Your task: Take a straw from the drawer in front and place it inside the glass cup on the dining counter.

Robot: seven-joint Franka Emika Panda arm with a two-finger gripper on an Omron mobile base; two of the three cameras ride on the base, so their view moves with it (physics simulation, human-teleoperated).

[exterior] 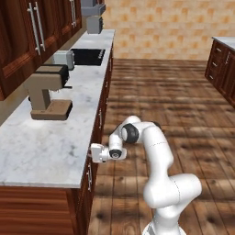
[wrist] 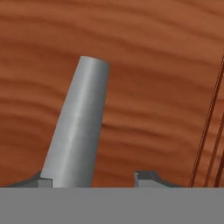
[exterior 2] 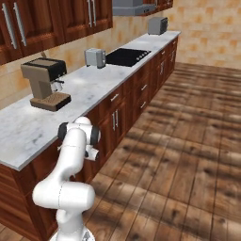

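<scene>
Pincer [wrist: 94,179] sits close against a reddish-brown wood panel, the front of the drawer [wrist: 153,65]. Its jaws are partly apart around a grey steel handle [wrist: 78,127]. The handle lies hard against one dark fingertip [wrist: 41,180], while the other fingertip stands clear of it, so nothing is clamped. Only the hand view gives this detail: the wavy grain of the panel, the plain round bar of the handle slanting up across it, and a thin dark seam running down the panel's edge on the right.

From the left base view, the pincer [exterior: 93,153] is level and pressed to the cabinet face just under the edge of the marble counter [exterior: 46,147], with the arm bent low towards it. That view also shows the counter top: a brown coffee machine [exterior: 48,92], a grey toaster [exterior: 64,58] and a black cooktop [exterior: 87,56] further along.

Seen from the right base view, the pincer [exterior 2: 93,153] is partly hidden by the arm, but the row of closed cabinet fronts is in plain sight, with a short steel handle [exterior 2: 114,98] on one drawer front further along.
</scene>
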